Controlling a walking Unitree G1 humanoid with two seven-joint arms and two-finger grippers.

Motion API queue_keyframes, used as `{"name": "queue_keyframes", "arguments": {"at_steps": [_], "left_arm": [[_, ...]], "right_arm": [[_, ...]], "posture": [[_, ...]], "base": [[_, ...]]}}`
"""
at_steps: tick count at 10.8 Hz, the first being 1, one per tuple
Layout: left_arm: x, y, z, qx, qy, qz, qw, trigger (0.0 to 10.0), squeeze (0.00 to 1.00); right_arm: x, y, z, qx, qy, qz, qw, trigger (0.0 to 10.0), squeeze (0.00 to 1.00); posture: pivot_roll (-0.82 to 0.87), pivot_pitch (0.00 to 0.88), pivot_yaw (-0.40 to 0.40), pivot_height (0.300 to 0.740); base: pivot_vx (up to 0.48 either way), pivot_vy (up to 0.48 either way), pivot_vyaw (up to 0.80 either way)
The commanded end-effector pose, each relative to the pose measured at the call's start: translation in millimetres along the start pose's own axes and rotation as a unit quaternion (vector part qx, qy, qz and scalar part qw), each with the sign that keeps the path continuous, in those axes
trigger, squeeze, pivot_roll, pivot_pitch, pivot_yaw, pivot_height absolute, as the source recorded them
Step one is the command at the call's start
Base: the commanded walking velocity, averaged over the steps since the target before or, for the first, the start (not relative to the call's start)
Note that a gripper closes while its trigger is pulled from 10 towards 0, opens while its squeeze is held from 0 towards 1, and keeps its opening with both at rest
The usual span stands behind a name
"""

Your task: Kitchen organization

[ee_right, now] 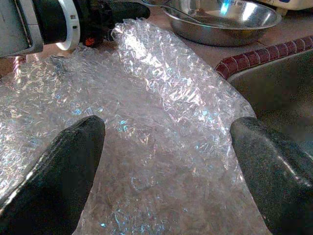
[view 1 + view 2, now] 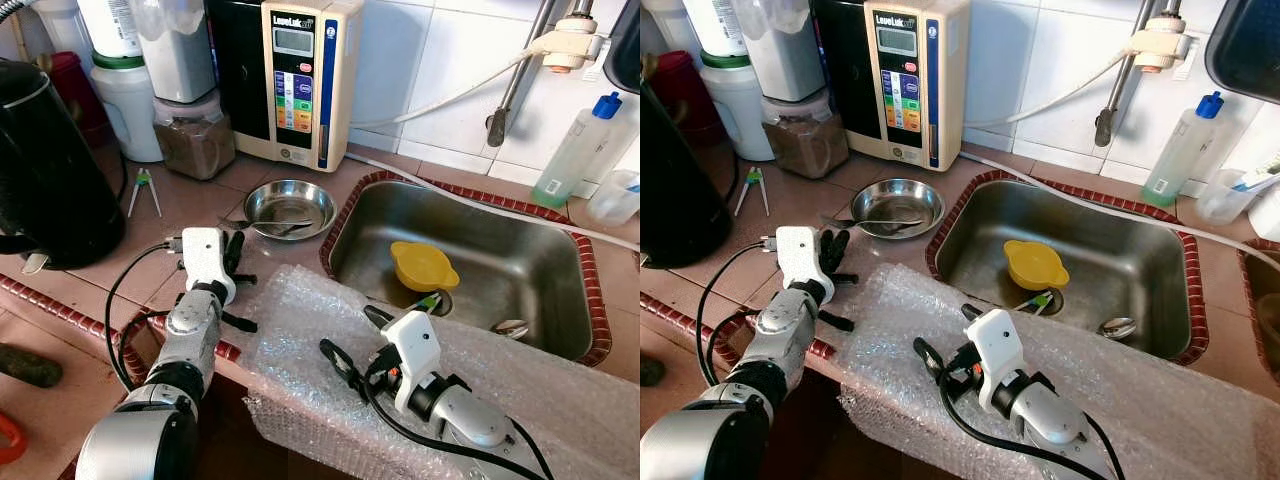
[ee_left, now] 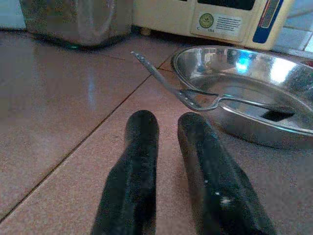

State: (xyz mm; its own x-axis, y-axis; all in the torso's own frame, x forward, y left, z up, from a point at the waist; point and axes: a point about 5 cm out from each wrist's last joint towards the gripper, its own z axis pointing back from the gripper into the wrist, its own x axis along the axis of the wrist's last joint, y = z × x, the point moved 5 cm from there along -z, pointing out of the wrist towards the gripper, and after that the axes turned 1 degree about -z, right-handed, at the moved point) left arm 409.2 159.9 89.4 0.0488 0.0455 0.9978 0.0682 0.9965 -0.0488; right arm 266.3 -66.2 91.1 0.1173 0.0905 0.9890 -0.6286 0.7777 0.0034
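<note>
A crinkled clear bubble-wrap sheet [image 2: 330, 340] draped the counter's front edge beside the steel sink [image 2: 520, 270]. Right gripper [image 1: 161, 161] hovered spread above it; left gripper [image 3: 168, 142], fingers nearly together, faced a round steel dish [image 3: 254, 93] holding a fork [image 3: 166, 83].

Head views: bright, even daylight, sharp throughout; soft shadows. Glare spots on bubble wrap [image 2: 330, 340] and steel bowl [image 2: 290, 207]. Left wrist view: dimmer, bluish cast, near fingers [image 3: 137, 171] soft, background blurred. Right wrist view: fingers [image 1: 58, 171] out of focus; wrap sparkles with highlights.
</note>
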Motion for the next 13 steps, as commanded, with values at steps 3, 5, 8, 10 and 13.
{"name": "queue_keyframes", "arguments": {"at_steps": [3,5,8,10,13], "left_arm": [[1.3,-4.8,-3.7,-0.007,0.007,0.049,0.999,10.0,1.00],[3.2,1.5,-3.2,0.003,0.001,0.064,0.998,10.0,1.00],[2.3,9.4,0.0,0.017,-0.007,0.078,0.997,10.0,1.00],[3.5,12.4,1.5,0.020,-0.015,0.088,0.996,10.0,1.00],[8.0,18.8,1.5,0.036,-0.024,0.085,0.995,10.0,1.00]], "right_arm": [[-0.6,-6.3,-0.9,-0.010,0.002,0.003,1.000,10.0,0.00],[-0.6,-6.0,-0.2,-0.008,0.003,0.002,1.000,10.0,0.00],[6.2,-1.8,0.1,0.008,-0.015,0.000,1.000,10.0,0.00],[33.4,-4.8,0.4,0.005,-0.079,0.000,0.997,10.0,0.00],[30.9,-5.4,0.4,0.006,-0.078,-0.002,0.997,10.0,0.00]], "posture": [[-0.02,0.000,0.024,0.740],[-0.02,0.000,0.028,0.740],[-0.02,0.000,0.021,0.740],[-0.02,0.000,0.020,0.740],[-0.01,0.000,0.022,0.740]], "base": [[0.000,0.000,0.00],[0.000,0.000,0.00],[0.000,0.000,0.00],[0.000,0.000,0.00],[0.000,0.000,0.00]]}}
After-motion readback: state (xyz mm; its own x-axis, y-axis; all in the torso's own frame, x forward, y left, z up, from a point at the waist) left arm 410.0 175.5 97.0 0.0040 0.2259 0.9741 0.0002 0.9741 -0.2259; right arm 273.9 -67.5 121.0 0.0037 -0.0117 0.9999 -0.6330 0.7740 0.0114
